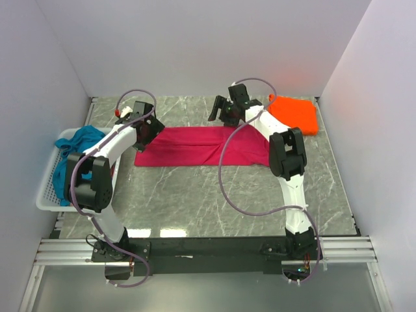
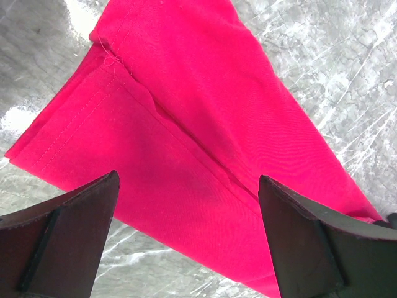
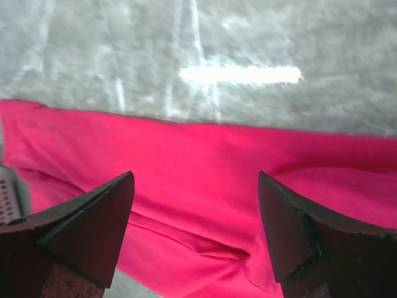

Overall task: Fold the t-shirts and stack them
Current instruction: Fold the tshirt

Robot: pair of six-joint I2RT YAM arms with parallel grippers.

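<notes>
Overhead and wrist views, mid-task. The magenta t-shirt (image 1: 188, 146) lies flat as a long band across the middle of the grey marbled table (image 1: 195, 195), apparently already folded lengthwise, its seams and hems showing in both wrist views. The orange t-shirt (image 1: 296, 114) sits folded at the far right corner. The teal t-shirt (image 1: 73, 146) lies crumpled in the white lattice basket (image 1: 47, 192) at the left edge.

The left gripper (image 2: 189, 180) hangs over the band's left end and the right gripper (image 3: 195, 177) over its far edge towards the right. The jaws of both are spread wide with nothing between them.

The step in hand appears to be the cross-fold of the magenta band. The next move probably calls for lowering the jaws onto the cloth and pinching every layer at once before carrying one end over the other.

The right arm (image 1: 286, 156) covers the band's right end, and the left arm (image 1: 97, 169) covers part of the basket. No fingertip touches the cloth.
</notes>
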